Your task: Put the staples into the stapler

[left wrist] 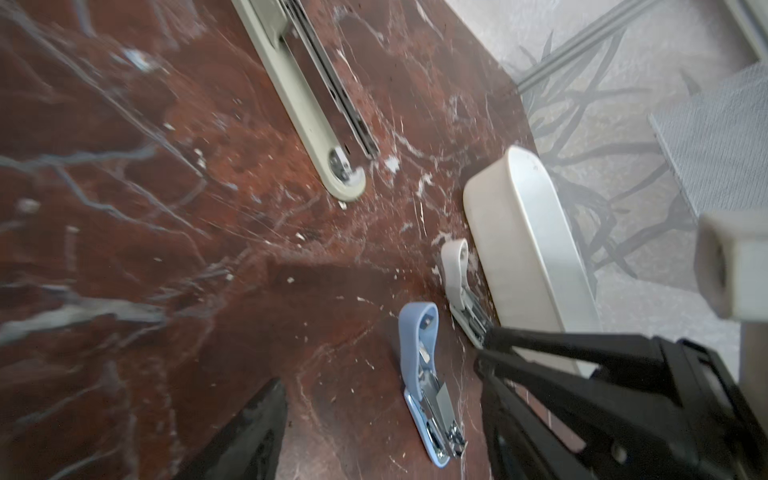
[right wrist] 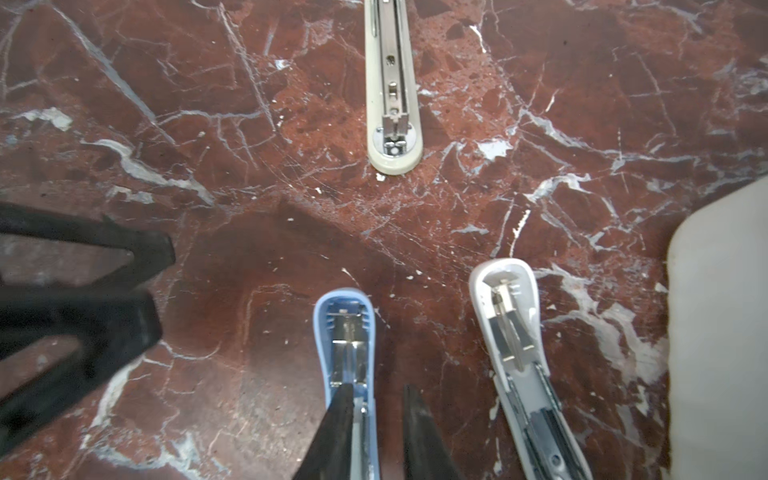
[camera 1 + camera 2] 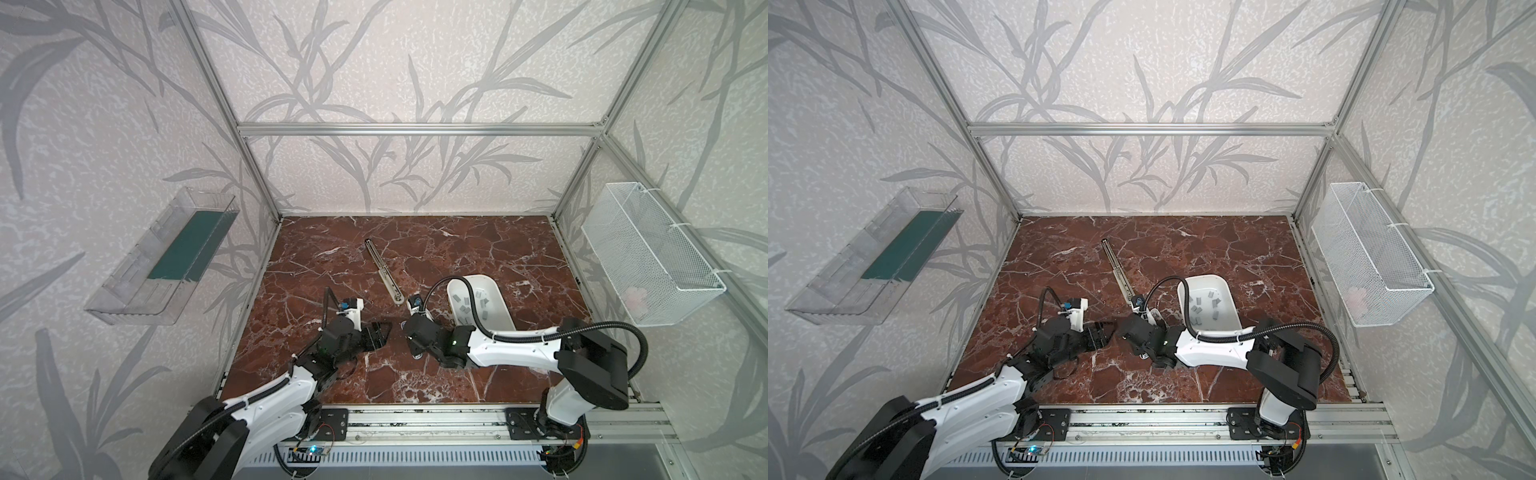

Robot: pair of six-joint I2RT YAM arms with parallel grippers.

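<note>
A small blue stapler (image 2: 347,357) (image 1: 419,374) lies opened flat on the marble table, its metal channel up. My right gripper (image 2: 376,388) (image 3: 405,326) (image 3: 1121,328) hovers over its rear end, jaws a little apart; one finger (image 2: 340,415) covers the channel, the other stands beside the stapler, and no strip shows between them. My left gripper (image 1: 380,399) (image 3: 384,330) (image 3: 1106,332) is open wide, facing the right one, with the blue stapler beyond its fingers. The staples (image 3: 465,309) (image 3: 1198,309), several grey strips, lie in a white tray (image 3: 496,316) (image 3: 1204,277) on the right.
A white stapler (image 2: 511,332) (image 1: 457,282) lies open between the blue one and the tray's wall (image 1: 532,249). A long beige stapler (image 3: 384,270) (image 3: 1119,270) (image 2: 392,83) lies open further back. A wire basket (image 3: 652,257) hangs on the right wall, a clear shelf (image 3: 162,262) on the left.
</note>
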